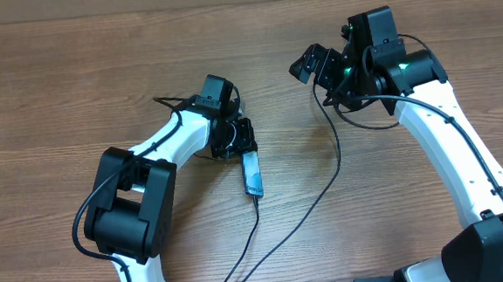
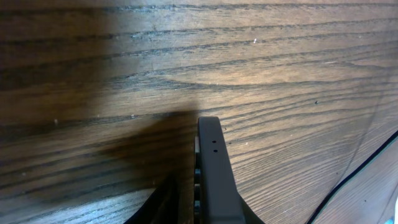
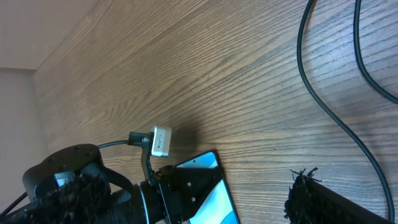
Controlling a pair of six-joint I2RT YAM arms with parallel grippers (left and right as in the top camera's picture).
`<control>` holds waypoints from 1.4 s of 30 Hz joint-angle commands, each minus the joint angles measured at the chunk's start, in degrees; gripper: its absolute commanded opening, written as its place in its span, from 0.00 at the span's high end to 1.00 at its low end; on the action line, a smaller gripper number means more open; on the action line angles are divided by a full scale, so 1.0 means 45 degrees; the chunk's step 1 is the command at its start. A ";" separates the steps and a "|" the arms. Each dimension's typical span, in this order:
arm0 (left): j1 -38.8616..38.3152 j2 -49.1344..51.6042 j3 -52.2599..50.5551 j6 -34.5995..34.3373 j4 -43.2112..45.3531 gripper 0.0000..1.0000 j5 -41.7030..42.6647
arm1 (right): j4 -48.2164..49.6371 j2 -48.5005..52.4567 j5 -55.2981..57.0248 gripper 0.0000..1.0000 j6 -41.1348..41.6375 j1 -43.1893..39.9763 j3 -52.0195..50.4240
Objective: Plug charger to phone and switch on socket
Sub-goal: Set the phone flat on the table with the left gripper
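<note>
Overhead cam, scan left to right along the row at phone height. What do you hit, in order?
Left arm's black joint housing → phone → charger cable → right arm's white link.

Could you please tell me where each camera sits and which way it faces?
Overhead: above the table, looking down at the phone and charger cable; both arms, left pincer and right pincer show.
Left wrist: on the left arm, facing bare wood; the phone, edge-on in its own pincer, at the bottom.
Right wrist: on the right arm, facing the left pincer and phone across the table; one of its fingers at lower right.
Shared: all three show the phone by the left pincer.
</note>
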 commanded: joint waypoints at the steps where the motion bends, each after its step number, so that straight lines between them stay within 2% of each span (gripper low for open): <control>1: -0.0117 -0.0219 -0.0151 -0.0039 0.0029 0.80 0.0257 | 0.0112 -0.0306 0.0219 0.02 -0.0058 0.0049 0.0073; 19: -0.0117 -0.0219 -0.0151 -0.0039 0.0000 0.73 0.0253 | 0.0107 -0.0306 0.0219 0.02 -0.0058 0.0049 0.0073; 42: -0.0117 -0.0219 -0.0151 -0.0039 -0.0010 0.71 0.0495 | 0.0097 -0.0306 0.0219 0.02 -0.0058 0.0049 0.0073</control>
